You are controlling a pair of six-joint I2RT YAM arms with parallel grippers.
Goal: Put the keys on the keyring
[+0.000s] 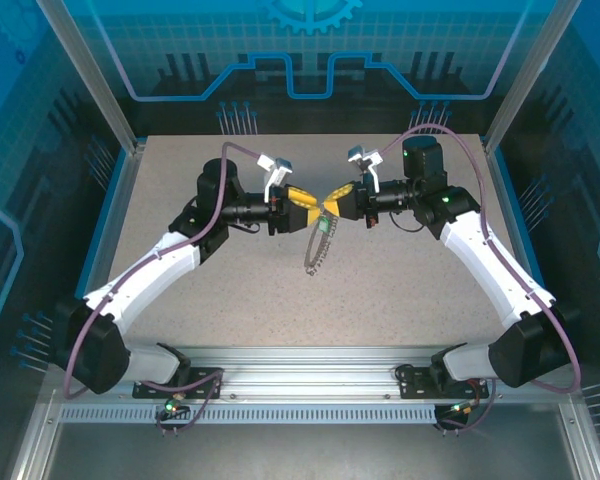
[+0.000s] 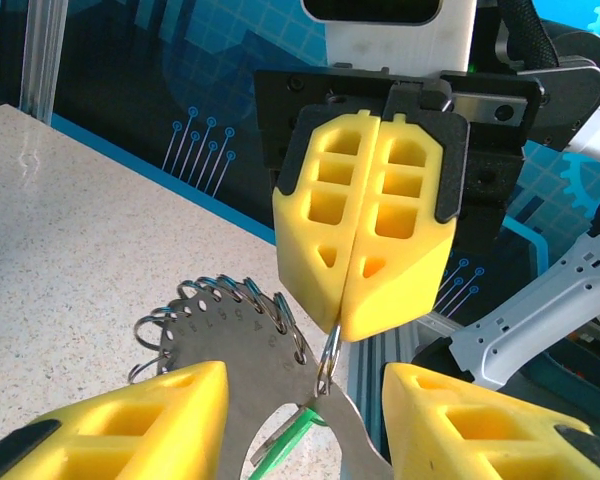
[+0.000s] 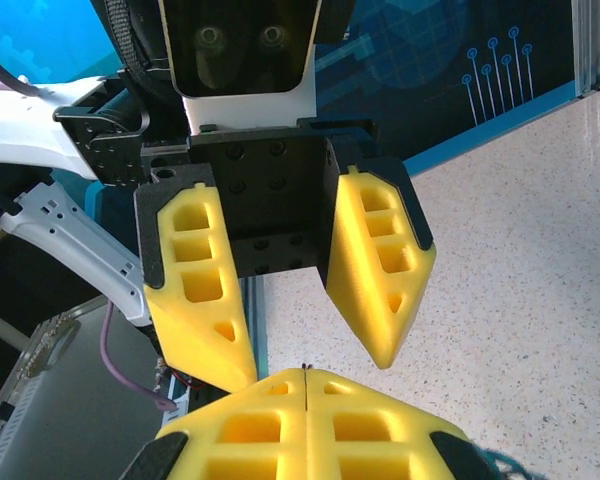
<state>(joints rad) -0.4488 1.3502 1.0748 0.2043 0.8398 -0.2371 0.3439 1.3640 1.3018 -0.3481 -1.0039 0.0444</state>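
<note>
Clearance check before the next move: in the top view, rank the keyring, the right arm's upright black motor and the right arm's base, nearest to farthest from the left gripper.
1. keyring, hanging right beneath the left gripper's tips.
2. black motor, up and right.
3. right arm's base, near right corner.

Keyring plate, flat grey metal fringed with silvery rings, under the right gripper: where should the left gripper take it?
Likely the bare flat middle of the keyring plate, below the ring fringe, from the left arm's side, opposite the right gripper pinching a small ring at its edge. It hangs broad, facing the open left gripper; loose rings would swivel.
</note>
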